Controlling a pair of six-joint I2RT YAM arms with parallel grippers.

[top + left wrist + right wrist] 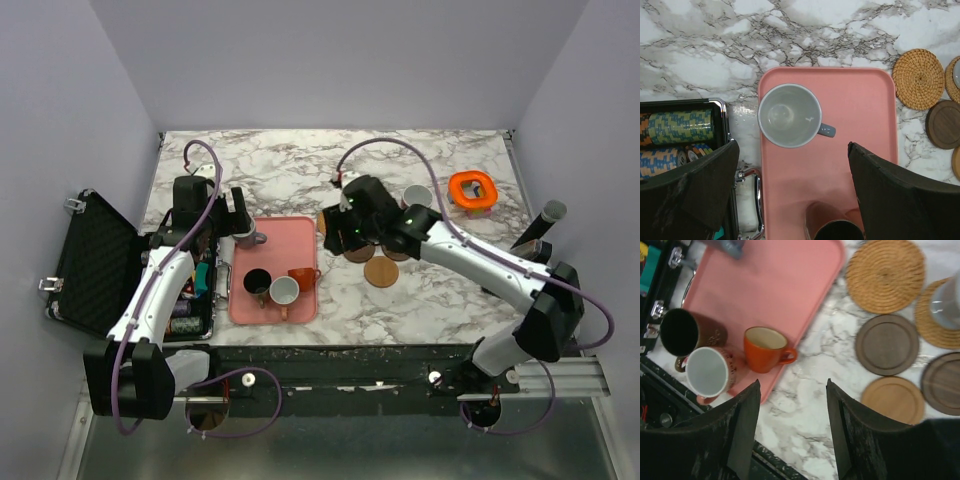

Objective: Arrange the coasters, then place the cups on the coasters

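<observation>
Pink is the tray (pixel 860 100) that our left tool (pixel 792 150) hangs over. Its two fingers are spread wide and there is nothing between them. A grey-white cup (pixel 789 115) stands upright on the tray's far left corner, just ahead of the fingertips and centred on their gap. Its handle points right, and it stands apart from both fingers. Left of this tool lies an open black case (pixel 90 260) with stacked poker chips (pixel 680 127) inside.

Our right tool (pixel 793 385) is open as well and holds nothing; between its fingers we see only the marble table (pixel 815 365). Left of its gap, on the near end of the tray, three cups are close together. These are an orange cup (pixel 765 347) on its side, nearest to the left finger, then a black cup (pixel 682 332) and a white-lined cup (pixel 707 371).

Right of the gap, five coasters lie flat on the table. A light wooden coaster (pixel 892 400) lies just beside the right finger, and a dark coaster (pixel 886 344) lies just beyond it. A woven coaster (pixel 885 275) lies farther off, next to the tray's corner. A second dark coaster (pixel 942 382) lies at the picture's right edge. Beyond it, a second woven coaster (pixel 935 332) carries a pale cup (pixel 947 300), which we see only in part.

From above, an orange ring (pixel 473 190) sits at the far right of the table, well apart from both tools.
</observation>
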